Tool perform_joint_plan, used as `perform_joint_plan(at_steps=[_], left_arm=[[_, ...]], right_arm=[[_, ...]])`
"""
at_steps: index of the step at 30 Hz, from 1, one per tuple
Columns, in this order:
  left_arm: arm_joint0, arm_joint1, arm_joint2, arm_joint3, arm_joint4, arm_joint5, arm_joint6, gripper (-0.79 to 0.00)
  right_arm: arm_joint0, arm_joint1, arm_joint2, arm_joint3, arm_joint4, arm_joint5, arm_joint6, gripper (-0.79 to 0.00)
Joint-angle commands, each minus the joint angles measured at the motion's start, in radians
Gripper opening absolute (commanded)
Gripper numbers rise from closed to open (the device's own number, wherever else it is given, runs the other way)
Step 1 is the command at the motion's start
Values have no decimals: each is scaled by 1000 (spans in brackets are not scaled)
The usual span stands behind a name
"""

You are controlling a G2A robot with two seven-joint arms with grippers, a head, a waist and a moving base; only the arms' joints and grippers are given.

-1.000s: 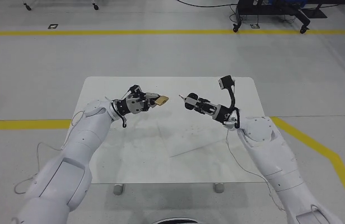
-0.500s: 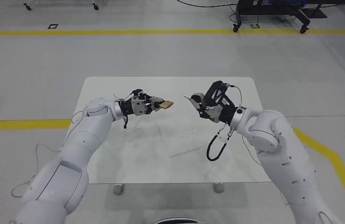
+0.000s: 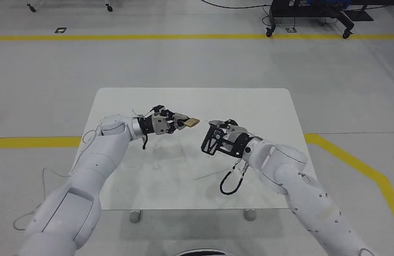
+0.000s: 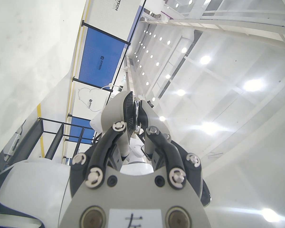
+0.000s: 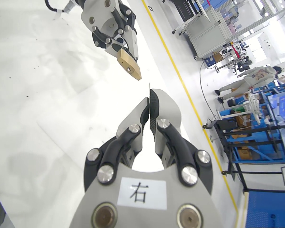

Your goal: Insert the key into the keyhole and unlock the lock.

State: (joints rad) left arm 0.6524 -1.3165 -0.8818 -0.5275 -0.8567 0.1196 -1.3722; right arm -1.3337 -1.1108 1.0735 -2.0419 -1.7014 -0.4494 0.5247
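Observation:
A brass padlock (image 3: 192, 121) hangs above the middle of the white table (image 3: 261, 102), held by its shackle in my shut left gripper (image 3: 179, 120). The left wrist view shows the metal shackle (image 4: 135, 116) pinched between the pads. In the right wrist view the padlock (image 5: 129, 64) points its keyhole face towards my right gripper (image 5: 150, 96). That gripper is shut on a thin key (image 5: 149, 88), seen edge-on, whose tip stands a short gap from the lock. From above, my right gripper (image 3: 212, 124) is just to the right of the padlock.
A black cable loop (image 3: 230, 182) hangs from the right forearm over the table's front half. Both grippers are raised off the tabletop. Yellow floor tape (image 3: 184, 36) runs behind the table.
My right wrist has turned over and swung left and nearer, bringing the key close to the padlock. The left gripper has carried the lock slightly rightwards.

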Motion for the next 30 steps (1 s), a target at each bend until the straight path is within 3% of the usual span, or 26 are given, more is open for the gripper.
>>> perform_joint_plan(at_steps=[1, 10, 18, 30], left_arm=[[2, 2, -9, 1, -4, 6, 6, -785], [6, 6, -18, -31, 31, 20, 20, -785], [5, 17, -32, -51, 86, -6, 29, -785], [31, 27, -45, -107, 124, -1, 27, -785]], right_arm=[[-2, -2, -23, -7, -58, 21, 9, -785], [-11, -10, -126, -29, -263, 15, 20, -785], [-27, -13, -149, -54, -377, 34, 20, -785], [-33, -22, -154, -51, -407, -1, 21, -785]])
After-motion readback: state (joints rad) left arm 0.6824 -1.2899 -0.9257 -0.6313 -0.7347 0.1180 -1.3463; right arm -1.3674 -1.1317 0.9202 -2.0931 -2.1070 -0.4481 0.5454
